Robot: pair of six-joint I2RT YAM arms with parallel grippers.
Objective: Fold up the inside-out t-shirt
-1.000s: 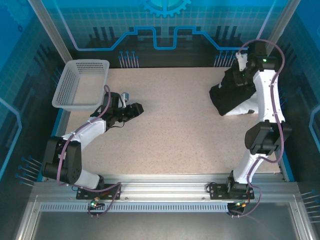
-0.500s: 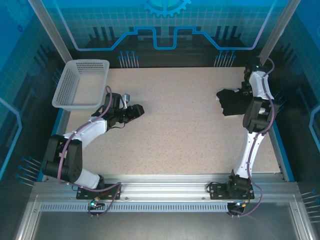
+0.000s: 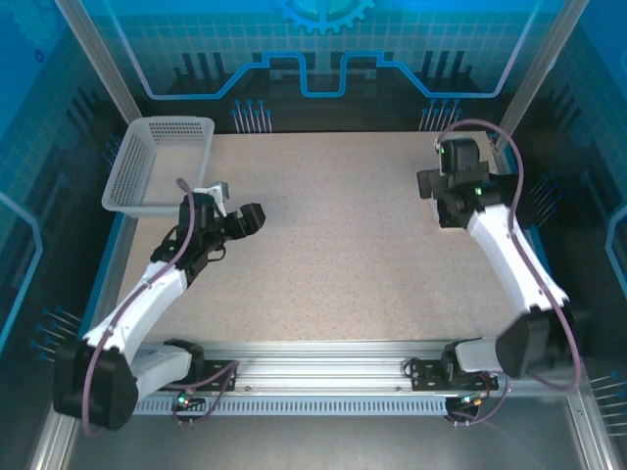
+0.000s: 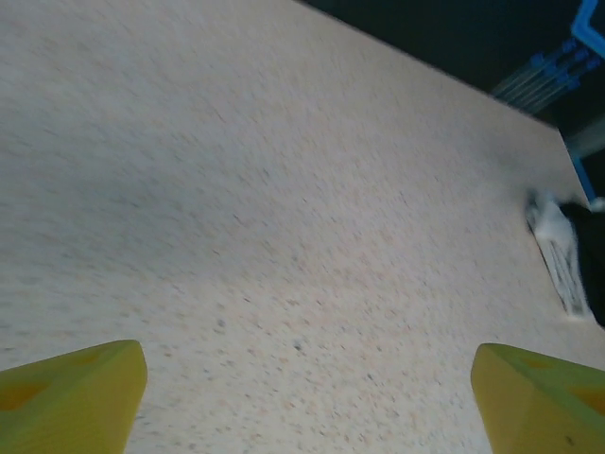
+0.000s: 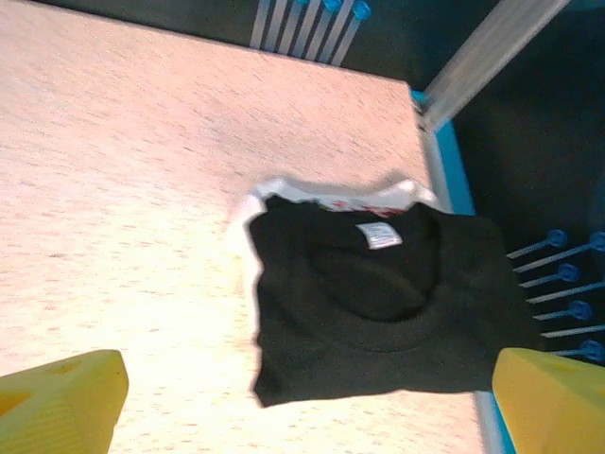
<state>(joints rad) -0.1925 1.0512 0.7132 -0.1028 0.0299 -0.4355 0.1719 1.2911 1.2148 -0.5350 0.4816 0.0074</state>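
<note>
The inside-out t-shirt (image 5: 378, 322) lies folded in a black rectangle at the table's far right corner. Its neckline and small white tag (image 5: 380, 235) face up, and a white and red edge peeks out along its far side. My right gripper (image 5: 307, 397) hovers above its near edge, open, with nothing between the yellow fingers. From above, the right gripper (image 3: 441, 191) and its arm cover most of the shirt. My left gripper (image 3: 250, 217) is open over bare table at the left. In the left wrist view the gripper (image 4: 307, 378) looks across the table, with the shirt (image 4: 560, 248) far off at the right edge.
A white mesh basket (image 3: 127, 186) stands at the far left corner. Blue pegs (image 5: 567, 293) and an aluminium post (image 5: 482, 57) border the table just beyond the shirt. The speckled tabletop (image 3: 333, 255) stretches between the two arms.
The right gripper has opened and let go of the t-shirt, which now lies flat; the arm swung back over it. The left gripper widened its jaws and shifted slightly left.
</note>
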